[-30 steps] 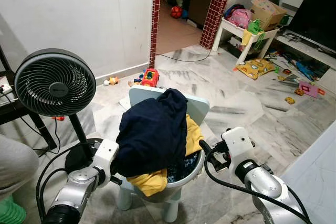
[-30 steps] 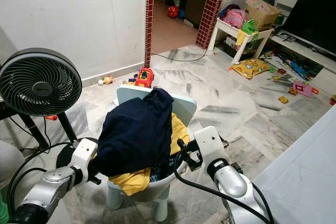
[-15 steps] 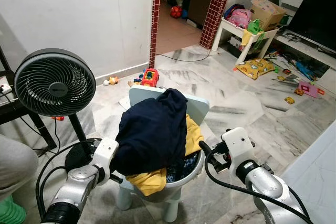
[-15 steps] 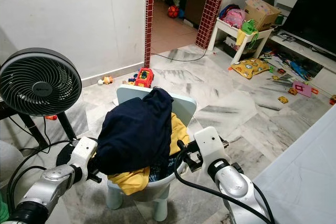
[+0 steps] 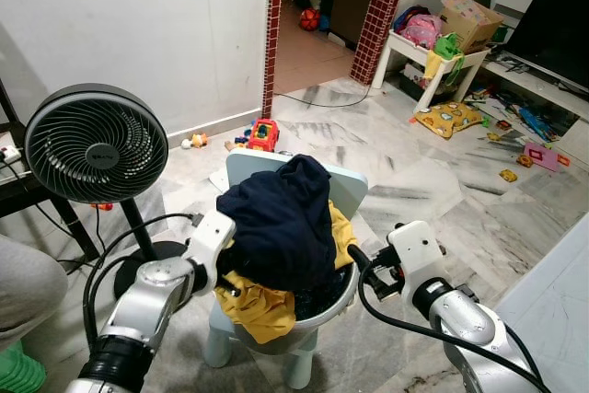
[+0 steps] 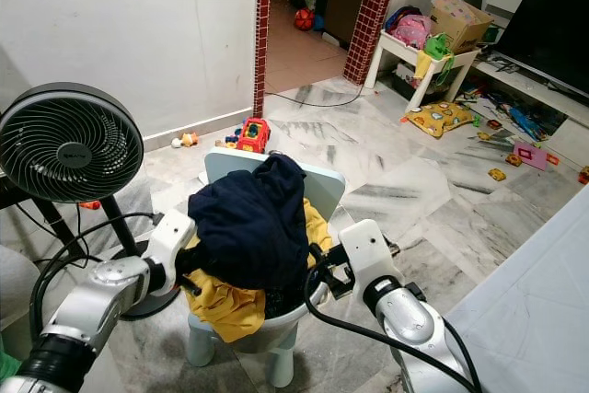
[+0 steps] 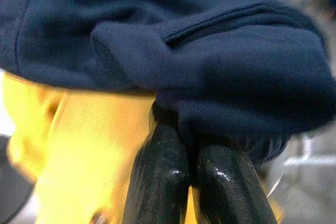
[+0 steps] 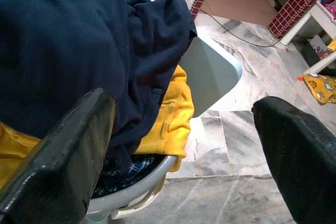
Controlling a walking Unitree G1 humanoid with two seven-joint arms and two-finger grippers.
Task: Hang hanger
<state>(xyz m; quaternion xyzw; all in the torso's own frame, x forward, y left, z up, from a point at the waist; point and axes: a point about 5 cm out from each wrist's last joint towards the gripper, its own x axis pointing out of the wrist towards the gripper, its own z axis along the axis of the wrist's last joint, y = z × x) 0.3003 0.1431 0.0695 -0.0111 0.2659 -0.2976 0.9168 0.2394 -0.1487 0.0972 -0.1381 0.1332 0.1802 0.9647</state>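
2 silver arms around a basin [image 5: 329,308] heaped with clothes, on a small pale chair [image 5: 348,189] dead centre. On top of the heap, a navy jumper [image 5: 276,223]; under it, yellow cloth [image 5: 262,306] spilling over the rim at 7 o'clock, with a bit of checked fabric inside at 5 o'clock.

At 9 o'clock of the basin, the left end effector [image 7: 181,124], tucked beneath the jumper's edge. Seen from its wrist: both fingers [image 7: 160,166] pressed together, tips buried in a navy fold, so pinched closed on the jumper, yellow cloth just beside.

At 3 o'clock of the basin, the right end effector [image 8: 181,106], just beside the rim and apart from the clothes. Spread wide, 1 finger toward the heap and the other out over the floor [image 5: 433,200], gripping nothing.

Cannot tell where the hanger lies.

Around the chair, on marble floor: a black fan [image 5: 97,144] on a stand at 10 o'clock, a red toy [image 5: 263,135] at 12 o'clock near the wall, a white worktop [image 5: 433,57] loaded with clutter at 2 o'clock. At 8 o'clock, at the frame's edge, a person's grey-clad leg [image 5: 23,292].
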